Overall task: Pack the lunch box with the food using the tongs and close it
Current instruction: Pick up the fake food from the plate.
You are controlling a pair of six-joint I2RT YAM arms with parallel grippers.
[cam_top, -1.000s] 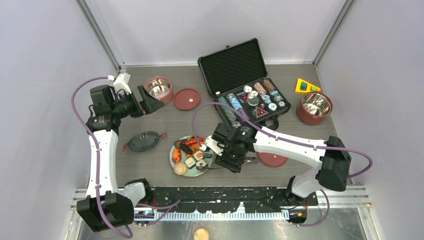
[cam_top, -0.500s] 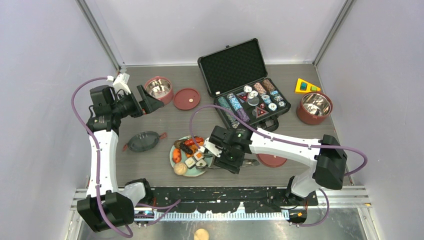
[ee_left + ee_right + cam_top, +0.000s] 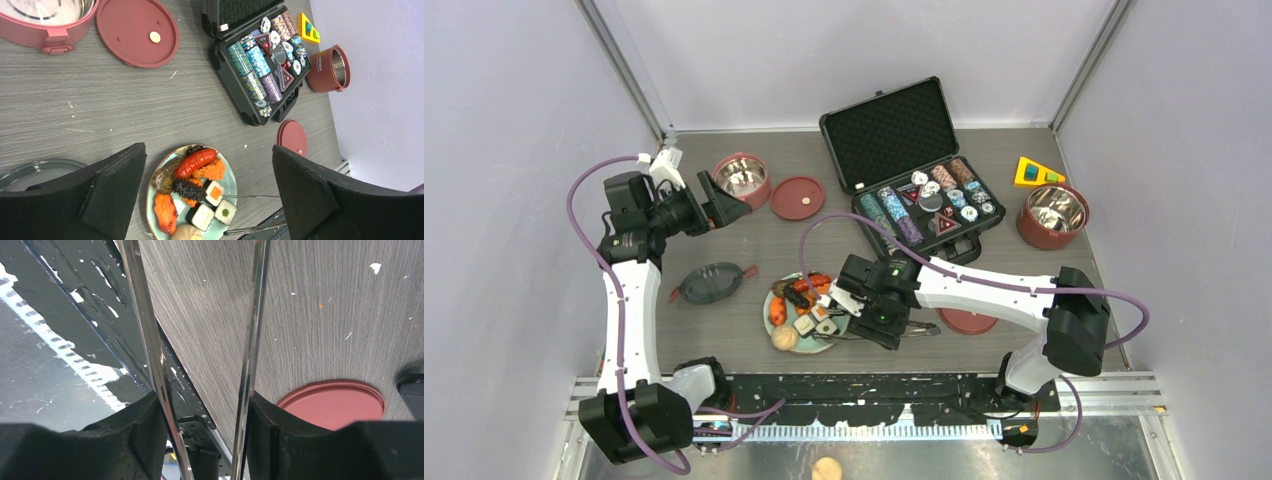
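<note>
Slim silver metal tongs [image 3: 251,350], arms spread, pinching nothing, held by the right gripper [image 3: 202,412] just right of the pale green round plate [image 3: 233,176]. Behind-left of the plate: maroon steel-lined lunch-box bowl [image 3: 741,178]. On the plate: toy food [image 3: 200,159], liable to slip from thin arms squeezed off-centre.

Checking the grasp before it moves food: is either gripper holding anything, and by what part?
The right gripper holds the tongs, its fingers pressing the outsides of both arms partway along their length. The left gripper is open and empty.
</note>
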